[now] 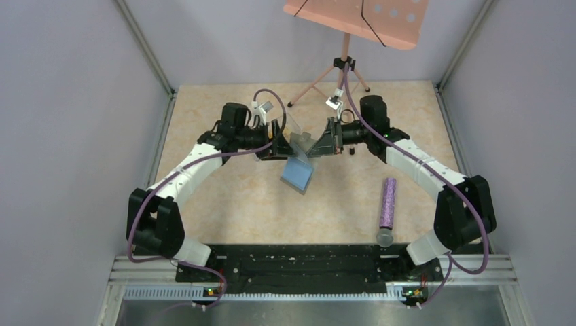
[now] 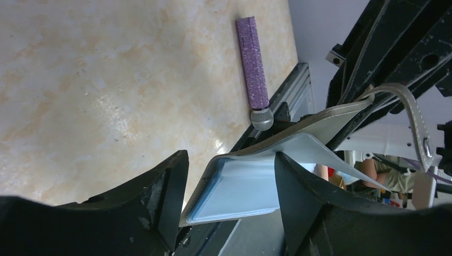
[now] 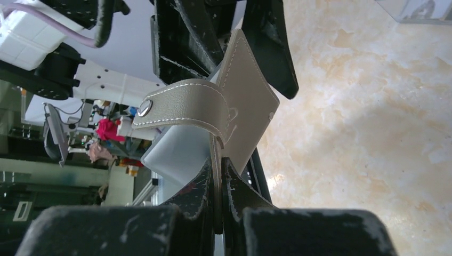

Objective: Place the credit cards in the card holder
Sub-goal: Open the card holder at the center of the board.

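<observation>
Marbled beige surface (image 1: 231, 197) lies beneath the card holder (image 1: 299, 173), which hangs clear of it at far centre. Right jaws pinch its grey cover (image 3: 248, 101); left jaws stand wide astride its pale pockets (image 2: 240, 186). With one pinch alone bearing it, it may swing or slip free.

Nothing legible in any of the three views: no text, label, brand mark or number resolves. The visible faces of the card holder (image 3: 248, 101) are grey and pale blue as far as can be told. The background clutter (image 3: 106, 133) behind it in the right wrist view is too blurred to read.
</observation>
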Motion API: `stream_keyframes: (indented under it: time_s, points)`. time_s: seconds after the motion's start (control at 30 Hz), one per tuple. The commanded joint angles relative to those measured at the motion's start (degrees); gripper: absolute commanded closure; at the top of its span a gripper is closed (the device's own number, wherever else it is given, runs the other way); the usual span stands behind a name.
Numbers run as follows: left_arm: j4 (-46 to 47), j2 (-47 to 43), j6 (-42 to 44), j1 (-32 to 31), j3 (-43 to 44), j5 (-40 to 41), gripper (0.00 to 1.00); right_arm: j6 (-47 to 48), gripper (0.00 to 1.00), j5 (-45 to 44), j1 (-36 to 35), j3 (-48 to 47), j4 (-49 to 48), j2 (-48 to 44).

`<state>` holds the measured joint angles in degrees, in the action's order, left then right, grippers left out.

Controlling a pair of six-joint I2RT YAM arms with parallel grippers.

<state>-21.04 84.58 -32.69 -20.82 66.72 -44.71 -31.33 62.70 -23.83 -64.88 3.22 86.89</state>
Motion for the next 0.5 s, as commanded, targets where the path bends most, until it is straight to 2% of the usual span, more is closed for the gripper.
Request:
stream_keyframes:
  time_s: [0.0,0.27,0.47]
  points:
    - [10.3,-2.9,-2.1,0.1,-1.9,-7.6,0.34,-5.9,1.0,6.3,0.1,0.5,-11.2,0.1]
    - [20.4,-4.2,-7.7,1.1,-5.2,-14.6,0.37,-7.5,1.0,8.0,0.2,1.0,-13.4,1.6]
    - [23.0,-4.5,-9.4,1.7,-6.1,-16.6,0.55,-7.7,1.0,6.1,0.3,0.7,-12.7,3.0]
